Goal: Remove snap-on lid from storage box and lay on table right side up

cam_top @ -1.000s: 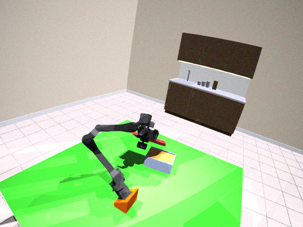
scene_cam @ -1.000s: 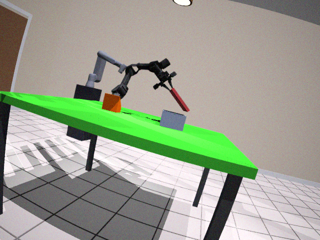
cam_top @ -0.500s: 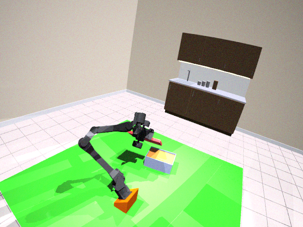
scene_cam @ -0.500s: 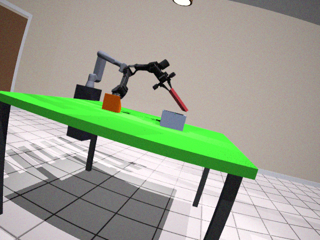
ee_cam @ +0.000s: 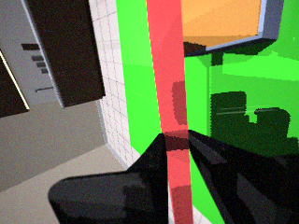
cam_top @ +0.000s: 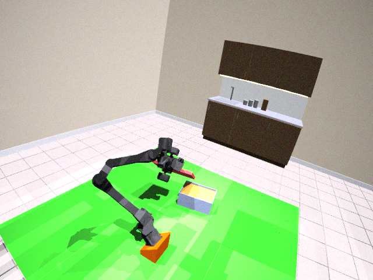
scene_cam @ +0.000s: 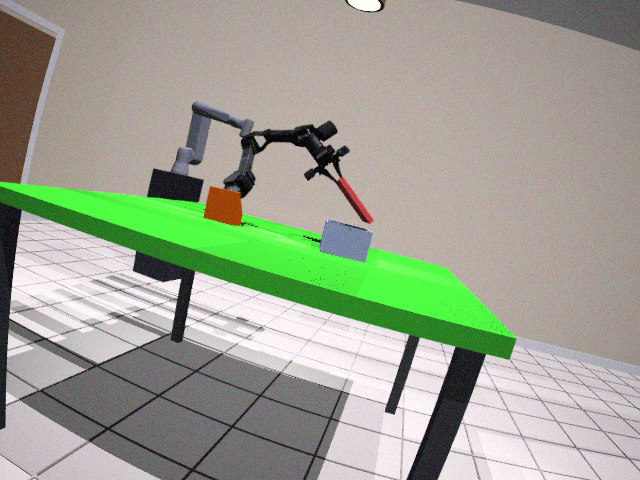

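The black claw [cam_top: 171, 167] [scene_cam: 338, 179] [ee_cam: 175, 136] is shut on a flat, bright red lid [cam_top: 186, 173] [scene_cam: 355, 200] [ee_cam: 167, 56]. It pinches the lid between its two black fingers. The lid is off the box and up in the air. In the exterior view it slants, with its low end on the right, just above the box and apart from it. In the top view the lid is on the far side of the box and a bit to the left. The claw hides part of it there.

The pale blue-grey storage box [cam_top: 192, 204] [scene_cam: 345, 241] [ee_cam: 272, 21] sits on the bright green tabletop [cam_top: 256, 228] [scene_cam: 403, 289] [ee_cam: 133, 93]. Its top is open, and the inside looks orange and yellow. I cannot tell which face of the lid is the right side up.

The black jointed arm [cam_top: 120, 200] [scene_cam: 281, 135] bends up and over from a bright orange base [cam_top: 156, 249] [scene_cam: 223, 205]. In the top view the base is near, and the box is farther off to the right. Dark shadows lie on the green, to the left of the box. Far off on the right is a dark brown kitchen cupboard [cam_top: 250, 132] [ee_cam: 70, 56] with a pale top.
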Action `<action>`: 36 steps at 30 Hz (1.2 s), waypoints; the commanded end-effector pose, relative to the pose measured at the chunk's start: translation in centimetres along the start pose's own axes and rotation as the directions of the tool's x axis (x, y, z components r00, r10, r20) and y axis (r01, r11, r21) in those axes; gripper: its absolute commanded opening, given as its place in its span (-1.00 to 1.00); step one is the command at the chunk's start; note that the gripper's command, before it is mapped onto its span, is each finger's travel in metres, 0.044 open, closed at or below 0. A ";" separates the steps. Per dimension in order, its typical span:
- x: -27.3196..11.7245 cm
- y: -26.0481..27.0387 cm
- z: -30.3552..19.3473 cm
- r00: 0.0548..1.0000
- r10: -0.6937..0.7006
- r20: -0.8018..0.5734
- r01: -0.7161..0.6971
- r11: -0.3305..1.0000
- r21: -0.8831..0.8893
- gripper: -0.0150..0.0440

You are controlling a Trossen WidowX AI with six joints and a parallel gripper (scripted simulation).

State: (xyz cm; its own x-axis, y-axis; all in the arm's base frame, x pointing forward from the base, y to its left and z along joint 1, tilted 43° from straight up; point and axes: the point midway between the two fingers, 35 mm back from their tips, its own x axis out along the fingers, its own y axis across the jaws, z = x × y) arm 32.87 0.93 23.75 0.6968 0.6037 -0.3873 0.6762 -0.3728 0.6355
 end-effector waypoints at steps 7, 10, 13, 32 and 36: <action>-0.3 0.0 -2.0 1.000 0.007 0.005 -0.007 1.000 0.000 -0.49; -0.4 0.0 -2.6 1.000 0.007 0.005 -0.007 1.000 0.001 -0.49; -0.4 -0.1 -3.2 1.000 0.007 0.005 -0.007 1.000 0.001 -0.49; -0.8 -0.4 -7.0 1.000 0.007 0.004 -0.007 1.000 0.002 -0.49; -0.8 -0.4 -7.8 1.000 0.008 0.004 -0.008 1.000 0.002 -0.49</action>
State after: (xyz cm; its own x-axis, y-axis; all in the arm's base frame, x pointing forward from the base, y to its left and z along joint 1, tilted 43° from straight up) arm 30.28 5.82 27.98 0.6910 0.6058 -0.3944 0.6847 -0.3736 0.6257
